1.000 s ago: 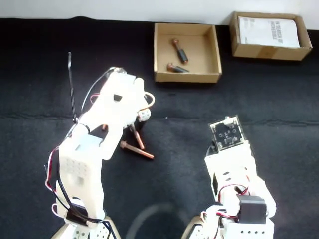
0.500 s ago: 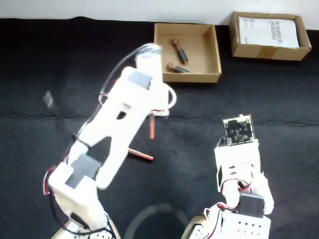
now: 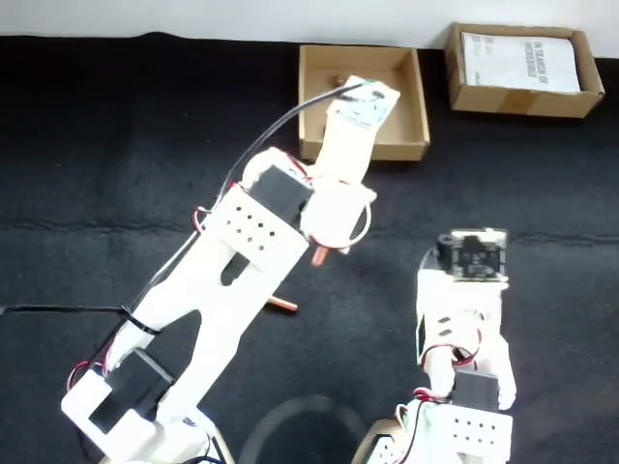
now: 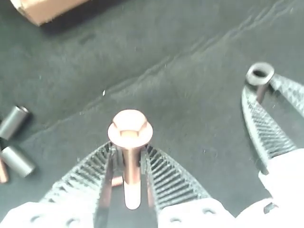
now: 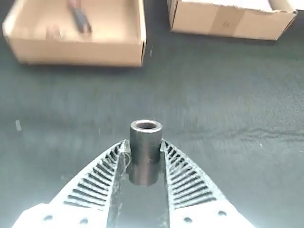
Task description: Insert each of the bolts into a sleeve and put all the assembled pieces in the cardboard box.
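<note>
My left gripper [image 4: 129, 151] is shut on a copper bolt [image 4: 129, 130], held off the table with its hex head pointing away from the wrist. In the high view the bolt [image 3: 319, 254] pokes out below the left arm at mid-table. My right gripper [image 5: 145, 145] is shut on a dark metal sleeve [image 5: 145, 151], held upright with its bore open at the top. The left wrist view shows that sleeve [image 4: 260, 75] a short way to one side of the bolt. Farther back, the cardboard box [image 5: 76, 47] holds an assembled piece [image 5: 80, 18].
Another copper bolt [image 3: 282, 304] lies on the black cloth under the left arm. Two loose sleeves [image 4: 15, 119] lie on the cloth. A second cardboard box [image 3: 522, 97] with a paper sheet stands at the back right.
The left arm has lifted a bolt off the cloth and swung it right and back, toward the right arm. The right arm has shifted slightly right with its sleeve.
</note>
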